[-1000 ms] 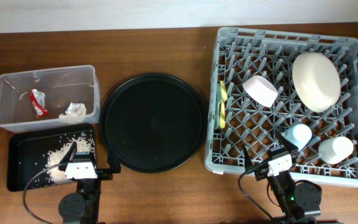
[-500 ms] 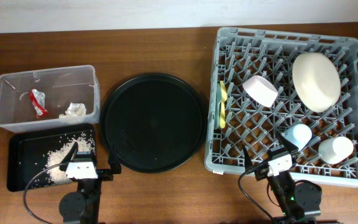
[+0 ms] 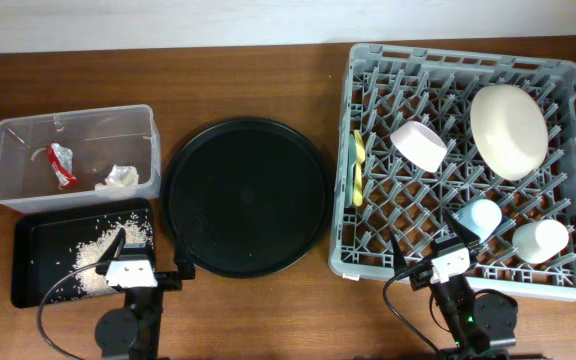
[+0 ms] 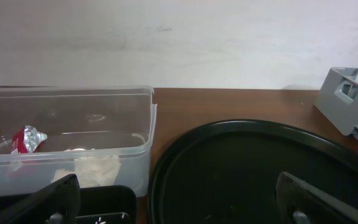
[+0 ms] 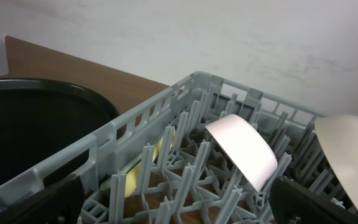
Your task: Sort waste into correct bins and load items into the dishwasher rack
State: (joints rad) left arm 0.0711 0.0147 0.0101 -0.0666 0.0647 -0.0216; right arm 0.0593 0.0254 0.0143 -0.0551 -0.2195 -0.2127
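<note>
Since nothing in view has shifted over the last second, the scene is recorded as settled, with both arms parked at the near edge of the table

Far left: the clear tub [image 3: 98, 135] holds the red wrapper [image 3: 61, 165] and the crumpled tissue [image 3: 120, 177]. Just in front of it, the shallow black tray [image 3: 38, 275] holds the loose white grains [image 3: 93, 250]. No waste is seen outside either bin.

Left gripper [image 4: 178, 180]: jaws wide apart, nothing between them, hanging over the near corner of the shallow tray.

Centre: the round black tray [image 3: 246, 197] is bare.

Right: the dishwasher rack [image 3: 368, 60] carries the yellow spoon [image 3: 359, 148] at its left edge, with a paler spoon [image 3: 356, 185] against it. Then come the small pinkish-white bowl [image 3: 419, 145], the light blue cup [image 3: 481, 217], the cream bowl-plate [image 3: 509, 130] and the white cup [image 3: 540, 240].

Right gripper [image 5: 176, 190]: jaws wide apart, empty, above the rack's near left corner.

Finding: with no movement and no object left loose on the table, sorting and loading appear complete; no further step looks outstanding
</note>
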